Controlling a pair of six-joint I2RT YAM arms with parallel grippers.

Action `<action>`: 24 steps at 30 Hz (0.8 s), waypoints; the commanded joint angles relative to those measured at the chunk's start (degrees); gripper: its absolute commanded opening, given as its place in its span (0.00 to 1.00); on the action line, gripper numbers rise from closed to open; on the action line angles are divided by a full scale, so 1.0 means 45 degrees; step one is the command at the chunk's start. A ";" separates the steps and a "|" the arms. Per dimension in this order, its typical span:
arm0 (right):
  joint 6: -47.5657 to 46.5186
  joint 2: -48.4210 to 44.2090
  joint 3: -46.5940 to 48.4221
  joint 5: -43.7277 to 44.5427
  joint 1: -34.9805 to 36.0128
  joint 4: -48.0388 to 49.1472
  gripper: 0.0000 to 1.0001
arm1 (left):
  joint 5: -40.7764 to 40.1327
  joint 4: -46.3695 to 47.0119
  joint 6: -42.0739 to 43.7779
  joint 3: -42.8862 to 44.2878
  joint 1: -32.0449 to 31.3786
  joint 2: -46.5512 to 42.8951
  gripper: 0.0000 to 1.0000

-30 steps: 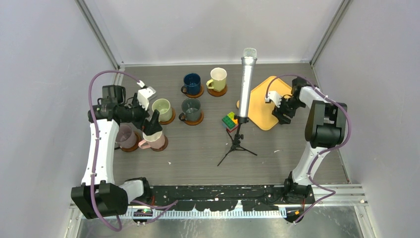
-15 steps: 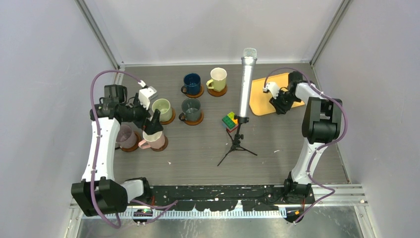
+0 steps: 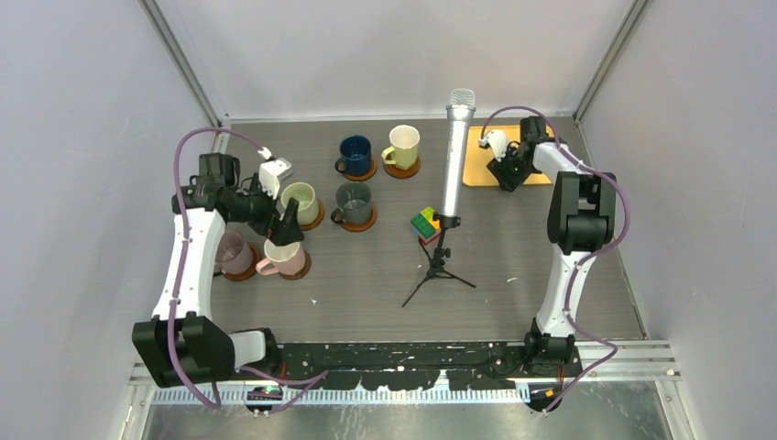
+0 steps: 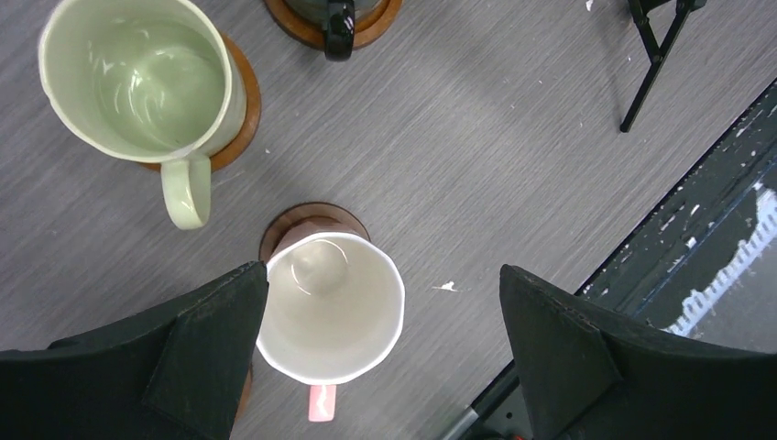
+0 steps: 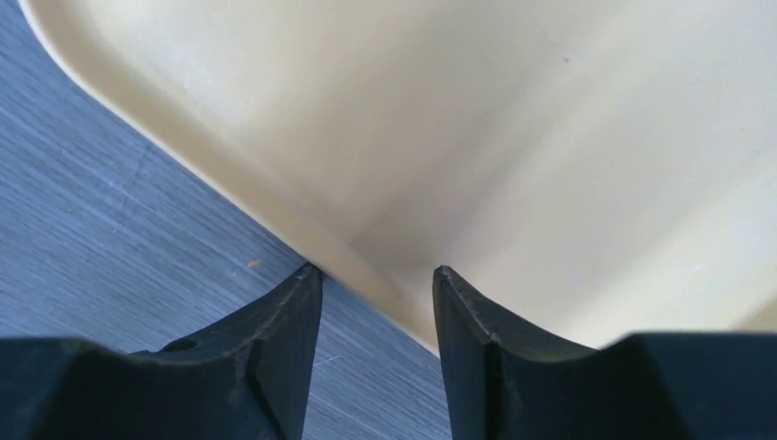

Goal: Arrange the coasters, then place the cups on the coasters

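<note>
Six cups each stand on a round brown coaster at the left: dark blue (image 3: 355,153), cream-yellow (image 3: 403,144), pale green (image 3: 300,201), dark grey-green (image 3: 353,201), mauve (image 3: 233,251) and pink (image 3: 287,259). My left gripper (image 3: 283,228) hangs wide open just above the pink cup (image 4: 330,307), which sits on a darker coaster (image 4: 311,216); one finger (image 4: 220,330) is close beside its rim. The pale green cup (image 4: 137,82) is on its coaster (image 4: 246,101). My right gripper (image 3: 506,174) (image 5: 376,272) is partly open, its jaws astride the rim of the yellow tray (image 5: 550,137).
The yellow tray (image 3: 486,165) lies square in the back right corner. A silver microphone (image 3: 455,151) on a black tripod (image 3: 438,268) stands mid-table, with a coloured block (image 3: 423,224) at its foot. The tripod leg (image 4: 655,64) shows right of the pink cup.
The right gripper has moved back and left along with the tray, which swung from a diagonal lie to square against the back edge. The left gripper sank slightly over the pink cup.
</note>
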 commanded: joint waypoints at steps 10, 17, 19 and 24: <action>0.4996 -0.3786 -0.0300 -0.0979 -0.0245 -0.0935 0.83 | -0.2416 -0.0292 -0.3131 0.4811 -0.0258 0.3915 1.00; 0.9127 -0.6254 -0.0532 -0.2078 -0.1533 -0.1951 0.84 | -0.4304 0.1017 -0.5162 0.6870 -0.0829 0.5595 1.00; 1.0153 -0.6811 -0.0905 -0.2416 -0.2092 -0.2286 0.84 | -0.4871 0.1888 -0.5652 0.6186 -0.0933 0.5169 1.00; 1.1897 -0.8666 -0.2960 -0.3964 -0.3267 -0.1877 0.84 | -0.5884 0.3016 -0.6347 0.4431 -0.0928 0.4036 1.00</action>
